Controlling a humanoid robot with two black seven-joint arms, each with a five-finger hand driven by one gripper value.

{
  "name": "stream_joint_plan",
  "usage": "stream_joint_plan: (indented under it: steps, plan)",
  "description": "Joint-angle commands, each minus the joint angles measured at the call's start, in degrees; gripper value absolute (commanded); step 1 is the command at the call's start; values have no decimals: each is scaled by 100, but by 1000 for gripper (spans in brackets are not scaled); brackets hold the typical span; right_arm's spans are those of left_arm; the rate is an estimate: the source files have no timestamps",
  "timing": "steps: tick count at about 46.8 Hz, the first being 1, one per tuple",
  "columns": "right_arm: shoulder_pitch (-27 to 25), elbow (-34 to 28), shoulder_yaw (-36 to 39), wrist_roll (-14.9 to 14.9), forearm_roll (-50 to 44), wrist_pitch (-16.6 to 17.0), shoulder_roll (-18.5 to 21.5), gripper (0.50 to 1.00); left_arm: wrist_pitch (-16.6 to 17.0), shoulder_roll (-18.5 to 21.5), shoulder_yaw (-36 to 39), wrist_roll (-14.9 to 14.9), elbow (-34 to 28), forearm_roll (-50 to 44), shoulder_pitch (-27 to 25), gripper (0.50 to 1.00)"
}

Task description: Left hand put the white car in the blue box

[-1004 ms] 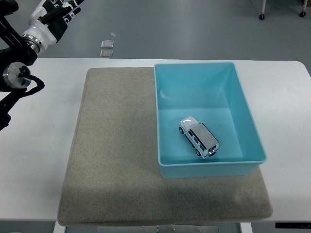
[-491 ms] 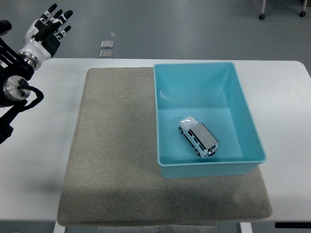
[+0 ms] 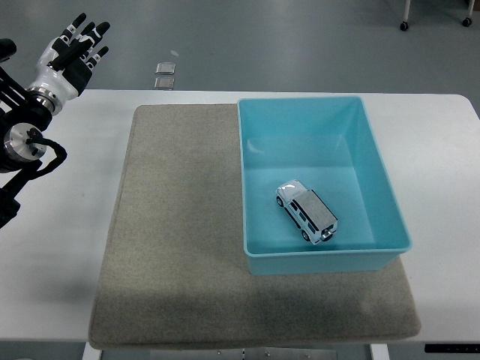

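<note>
Already the white car (image 3: 307,213) sits inside the blue box (image 3: 384,184).

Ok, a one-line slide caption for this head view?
White car lies inside the blue box on the mat; left hand open, raised far left.

The white car (image 3: 307,212) is a small boxy toy with a silvery-grey roof and dark wheels. It sits upright on its wheels on the floor of the blue box (image 3: 319,118), in the near half, turned diagonally to the walls and touching none of them. The blue box is a light turquoise, open-topped rectangular tub with sloping sides.
</note>
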Motion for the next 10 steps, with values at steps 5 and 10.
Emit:
stream_joint_plan:
  steps: [5, 10]
  plan:
    - [14, -67, 0, -6, -2, -76, 0, 936, -28, -11, -2, -8, -12, 9, 43, 1000]
    - [5, -85, -18, -15, -3, -76, 0, 936, -45, -11, 7, 1, -30, 1, 43, 1000]
